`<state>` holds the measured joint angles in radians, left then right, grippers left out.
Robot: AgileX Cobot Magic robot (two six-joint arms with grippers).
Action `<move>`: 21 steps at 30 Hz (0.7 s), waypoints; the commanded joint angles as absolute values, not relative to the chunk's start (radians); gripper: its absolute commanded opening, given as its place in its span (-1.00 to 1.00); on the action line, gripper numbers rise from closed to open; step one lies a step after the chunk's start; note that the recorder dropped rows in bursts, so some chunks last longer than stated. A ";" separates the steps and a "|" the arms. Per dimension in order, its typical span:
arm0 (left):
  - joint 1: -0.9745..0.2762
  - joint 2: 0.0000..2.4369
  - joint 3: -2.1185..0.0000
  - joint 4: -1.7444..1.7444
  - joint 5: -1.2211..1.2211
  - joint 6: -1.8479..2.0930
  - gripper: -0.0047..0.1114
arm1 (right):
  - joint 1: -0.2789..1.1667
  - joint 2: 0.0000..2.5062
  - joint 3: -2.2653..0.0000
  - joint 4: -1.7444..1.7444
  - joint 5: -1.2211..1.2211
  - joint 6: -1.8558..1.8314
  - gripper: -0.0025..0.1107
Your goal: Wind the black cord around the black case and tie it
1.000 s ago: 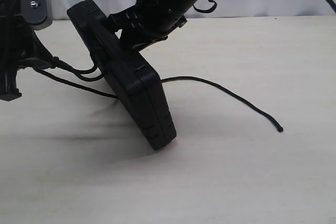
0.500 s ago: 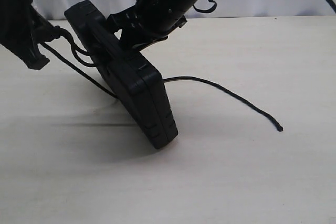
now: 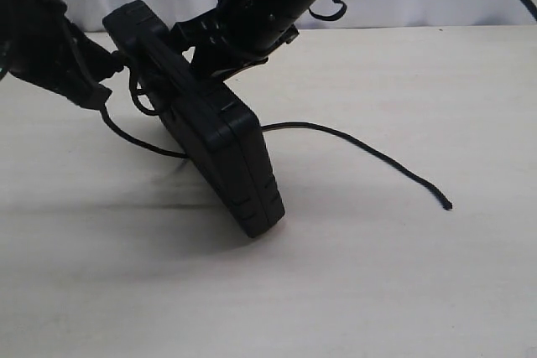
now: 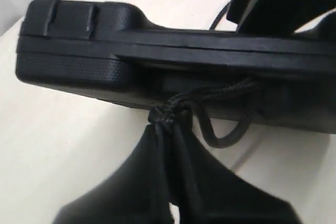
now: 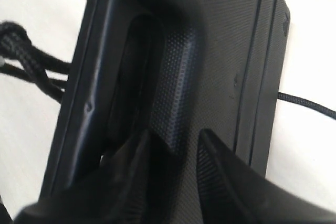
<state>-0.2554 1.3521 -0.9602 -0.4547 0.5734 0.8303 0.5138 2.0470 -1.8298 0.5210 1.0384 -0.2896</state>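
The left gripper (image 4: 167, 128) is clenched on a knotted stretch of the long, thin matte black braided cord (image 3: 361, 144), just beside the textured black plastic case (image 3: 220, 148). The right gripper (image 5: 176, 140) clamps that case, which is held tilted in the air above the pale table (image 3: 377, 282), where the cord's free end trails off.

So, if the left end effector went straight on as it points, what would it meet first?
Probably the black case, just ahead of the left end effector, which pinches the black cord; depth is unclear.
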 commanded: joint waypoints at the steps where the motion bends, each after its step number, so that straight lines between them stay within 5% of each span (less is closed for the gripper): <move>1: -0.255 1.340 -0.959 -0.387 0.542 0.832 -0.92 | 0.515 2.044 -1.822 0.503 1.028 -0.294 -0.43; 21: -0.255 1.219 -0.838 -0.423 0.397 0.706 -0.92 | 0.515 2.044 -1.822 0.505 1.022 -0.270 -0.43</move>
<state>-0.2554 1.2257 -0.8660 -0.3875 0.4246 0.7107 0.5138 2.0470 -1.8273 0.5201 1.0235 -0.2799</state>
